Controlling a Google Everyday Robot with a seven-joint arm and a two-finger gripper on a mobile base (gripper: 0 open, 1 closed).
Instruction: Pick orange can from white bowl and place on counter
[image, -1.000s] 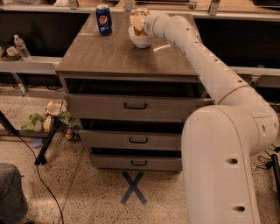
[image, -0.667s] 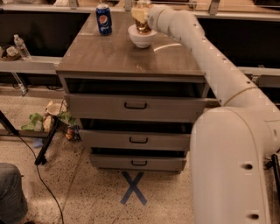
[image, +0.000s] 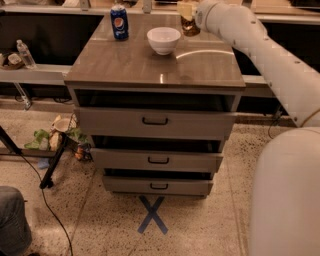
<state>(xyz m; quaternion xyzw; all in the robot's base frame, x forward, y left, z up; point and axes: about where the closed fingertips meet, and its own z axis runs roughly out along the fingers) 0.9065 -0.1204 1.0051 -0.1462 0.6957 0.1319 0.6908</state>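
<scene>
Flagging for you: the orange can (image: 190, 27) is held in the gripper (image: 186, 11), at the far right back corner of the counter (image: 150, 67), just right of the white bowl (image: 163, 46) and apart from it. Gripper is closed on the can's upper part, so you only see the lower brown-gold body sticking out below the pale fingers (image: 183, 9). Can is upright. You can't tell from this view whether its base touches the counter or hangs above it. Bowl sits toward the back middle of the counter with nothing in it, not touched by the gripper. Blue soda can (image: 119, 22) stands upright at the back left, well apart from the gripper. White arm (image: 260, 47) reaches in from your right, across the counter's right edge. All three drawers (image: 155, 121) below are pulled partly out. Blue X mark (image: 152, 221) on the floor in front of the cabinet.
</scene>
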